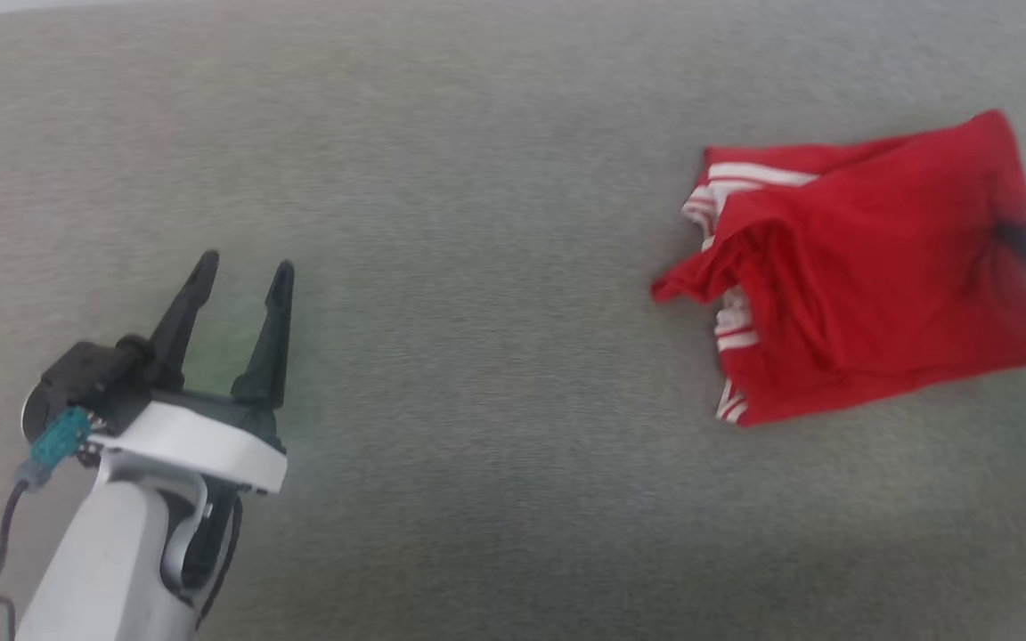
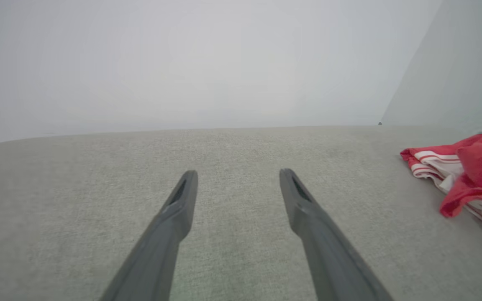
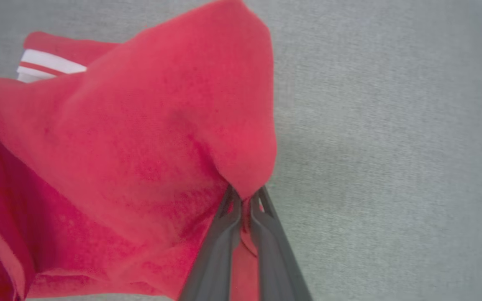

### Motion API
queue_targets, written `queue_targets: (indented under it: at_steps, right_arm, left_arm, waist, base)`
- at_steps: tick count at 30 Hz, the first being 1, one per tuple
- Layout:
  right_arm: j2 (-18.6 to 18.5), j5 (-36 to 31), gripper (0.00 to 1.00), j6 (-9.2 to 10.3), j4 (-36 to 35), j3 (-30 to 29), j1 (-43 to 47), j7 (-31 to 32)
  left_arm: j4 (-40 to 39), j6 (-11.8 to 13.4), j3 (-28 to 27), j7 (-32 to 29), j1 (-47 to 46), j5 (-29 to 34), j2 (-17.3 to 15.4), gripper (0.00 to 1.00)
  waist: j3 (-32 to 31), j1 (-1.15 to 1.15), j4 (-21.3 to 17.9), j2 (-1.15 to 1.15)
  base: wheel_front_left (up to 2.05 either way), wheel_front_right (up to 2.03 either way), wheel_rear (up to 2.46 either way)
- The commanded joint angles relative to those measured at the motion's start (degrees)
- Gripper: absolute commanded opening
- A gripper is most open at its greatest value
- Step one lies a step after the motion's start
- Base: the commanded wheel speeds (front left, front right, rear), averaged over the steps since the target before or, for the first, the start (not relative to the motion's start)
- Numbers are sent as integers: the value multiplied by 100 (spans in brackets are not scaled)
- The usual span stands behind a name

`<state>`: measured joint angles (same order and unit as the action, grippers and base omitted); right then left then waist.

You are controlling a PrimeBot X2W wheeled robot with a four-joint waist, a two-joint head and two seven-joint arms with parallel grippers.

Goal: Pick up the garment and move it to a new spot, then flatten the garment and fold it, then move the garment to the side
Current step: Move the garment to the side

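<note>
The garment (image 1: 869,267) was soft, matt red cloth. The grey surface (image 1: 477,356) under it looked woven, coarse and matt.

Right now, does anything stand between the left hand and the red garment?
Nothing visible does. The grey surface runs from the open left hand across to the garment, whose right edge the right hand pinches.

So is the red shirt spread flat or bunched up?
Bunched up. The shirt lies in crumpled, overlapping folds, with the middle of its right edge pinched in the right claw.
</note>
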<state>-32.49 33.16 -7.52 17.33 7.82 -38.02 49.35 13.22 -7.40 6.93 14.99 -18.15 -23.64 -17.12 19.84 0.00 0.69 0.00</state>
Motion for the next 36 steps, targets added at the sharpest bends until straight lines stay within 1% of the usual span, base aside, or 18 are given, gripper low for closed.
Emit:
queue_targets:
  at_steps: [1, 7, 8, 14, 20, 28, 36]
  right_arm:
    - [-53, -89, 0, 7, 16, -53, -151, -84]
    - [-203, -414, 0, 7, 108, -175, -467, -338]
    - [-203, -414, 0, 7, 108, -175, -467, -338]
    - [-342, -754, 0, 6, 336, -313, -826, -859]
    - [-454, -1133, 0, 7, 680, -380, -1162, -1422]
    - [-530, -1732, 0, 7, 1122, -448, -1551, -2055]
    - [-279, -2190, 0, 7, 1761, -694, -1750, -2524]
  left_arm:
    - [-33, -8, 92, 23, -166, 55, -58, 100]
    - [-133, -8, 368, 23, -509, 51, -247, 100]
    - [-133, -8, 368, 23, -509, 51, -247, 100]
    - [-212, -8, 688, 23, -857, 53, -435, 100]
    - [-215, -8, 1104, 23, -1257, 32, -609, 100]
    - [-229, -8, 1625, 23, -1742, -49, -749, 100]
    - [-119, -8, 1915, 16, -2037, -159, -855, 100]
  waist:
    - [180, 0, -287, 0]
    - [455, 0, -756, 0]
    - [455, 0, -756, 0]
    - [756, 0, -1159, 0]
    - [1058, 0, -1428, 0]
    - [1409, 0, -1593, 0]
    - [1622, 0, -1562, 0]
  base:
    - [0, 0, 0]
    - [0, 0, 0]
    - [0, 0, 0]
    - [0, 0, 0]
    - [0, 0, 0]
    - [0, 0, 0]
    - [0, 0, 0]
